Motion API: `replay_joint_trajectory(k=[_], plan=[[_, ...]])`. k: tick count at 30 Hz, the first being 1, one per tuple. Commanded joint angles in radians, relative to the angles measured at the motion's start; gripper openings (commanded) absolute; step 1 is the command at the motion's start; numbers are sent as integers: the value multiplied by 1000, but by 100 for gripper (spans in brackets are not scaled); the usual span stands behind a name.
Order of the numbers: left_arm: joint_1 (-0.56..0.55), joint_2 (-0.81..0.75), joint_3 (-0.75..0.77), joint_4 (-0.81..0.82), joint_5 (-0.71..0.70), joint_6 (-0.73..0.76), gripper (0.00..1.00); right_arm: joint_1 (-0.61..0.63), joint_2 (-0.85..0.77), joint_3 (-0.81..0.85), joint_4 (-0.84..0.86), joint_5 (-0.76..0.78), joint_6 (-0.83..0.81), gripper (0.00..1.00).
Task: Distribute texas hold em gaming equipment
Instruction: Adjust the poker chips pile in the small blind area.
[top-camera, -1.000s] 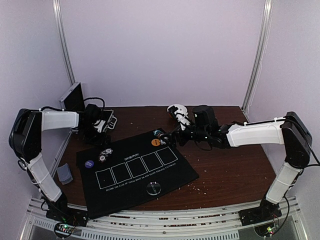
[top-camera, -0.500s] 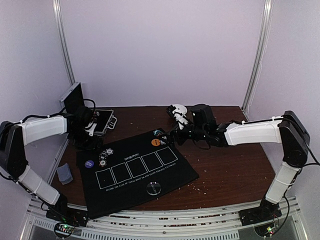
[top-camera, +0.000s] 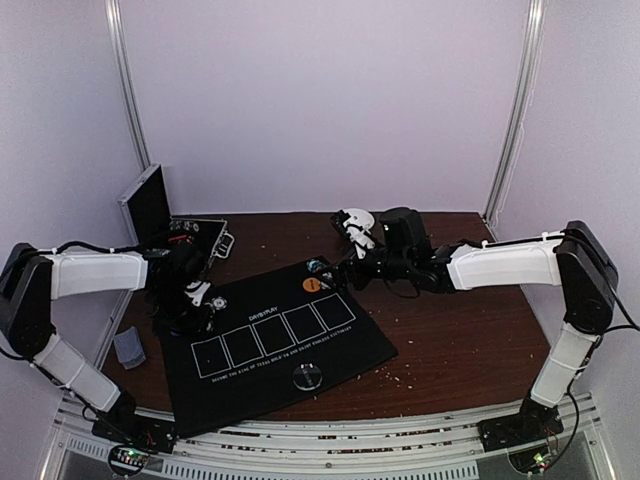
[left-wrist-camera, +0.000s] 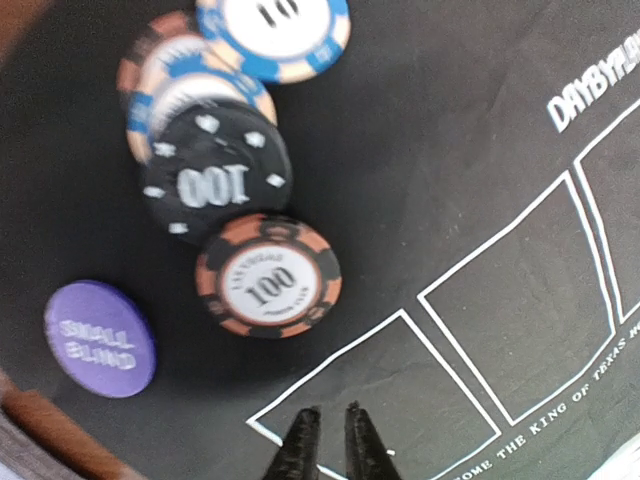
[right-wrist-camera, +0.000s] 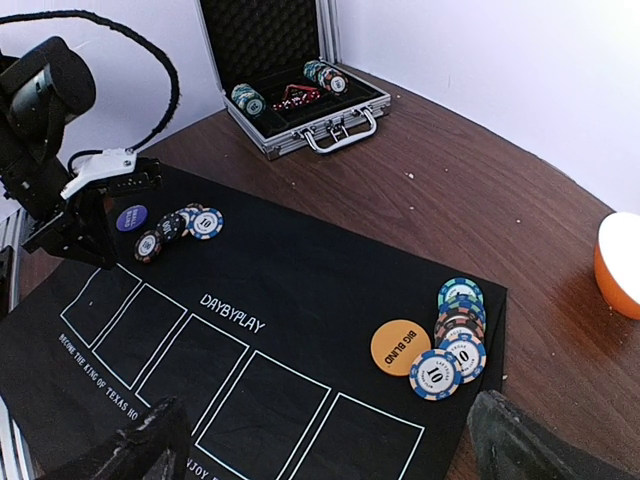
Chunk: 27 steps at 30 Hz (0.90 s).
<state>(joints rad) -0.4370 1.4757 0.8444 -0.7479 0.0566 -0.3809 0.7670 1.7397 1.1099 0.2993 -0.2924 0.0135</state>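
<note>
From above, a black fabric mat printed with five white card boxes (top-camera: 340, 345) lies askew on the brown wooden table (top-camera: 460, 340). The left gripper (top-camera: 195, 300) hangs over the mat's far-left corner, and the right gripper (top-camera: 345, 272) sits at its far-right corner. An orange round disc (top-camera: 312, 284) lies just inside the far-right corner, and a clear round disc (top-camera: 307, 377) lies near the near edge. A grey-blue-backed deck of playing cards (top-camera: 129, 347) rests on the table off the mat's left edge. An open aluminium case (top-camera: 195, 235) stands at the table's far-left corner, with a white bowl with an orange base (top-camera: 355, 222) near the far edge. In the left wrist view the jaws are almost together and empty over the mat. Ahead of them lie a purple "small blind" disc (left-wrist-camera: 100, 338), an orange-and-black striped chip (left-wrist-camera: 268, 288), a black chip with white marks (left-wrist-camera: 213, 183) and a blue-and-white chip (left-wrist-camera: 272, 30), the chips overlapping in a row. In the right wrist view the dark fingers (right-wrist-camera: 135, 450) stand wide apart with nothing between them, and a cluster of striped poker chips (right-wrist-camera: 455, 330) touches the orange disc.
</note>
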Motion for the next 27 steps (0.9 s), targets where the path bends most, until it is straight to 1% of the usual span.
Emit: replay_joint_trajectory(k=[1,2,5,8,11,15,17,24,27], plan=[[-7,46,-11,77,50,-19,9,-4,8,15,-9,-11,18,100],[-7,54,-10,91,42,-23,9,-4,7,12,-10,-10,16,100],[-6,86,-1,115,-4,-31,3,-4,2,6,-10,-8,16,100],[-6,122,4,119,-36,-30,1,-4,-3,3,-15,-4,17,100],[-6,143,9,123,-80,-33,1,-4,-8,-2,-15,2,14,100],[-6,139,46,110,-199,-41,0,-3,-14,-1,-16,4,13,100],[-5,130,57,132,-232,-44,1,-4,-14,-1,-15,2,11,100],[11,177,81,186,-234,-32,0,-4,-21,-2,-31,6,-1,100],[34,193,98,193,-236,-22,0,-5,-27,-4,-40,13,-9,100]])
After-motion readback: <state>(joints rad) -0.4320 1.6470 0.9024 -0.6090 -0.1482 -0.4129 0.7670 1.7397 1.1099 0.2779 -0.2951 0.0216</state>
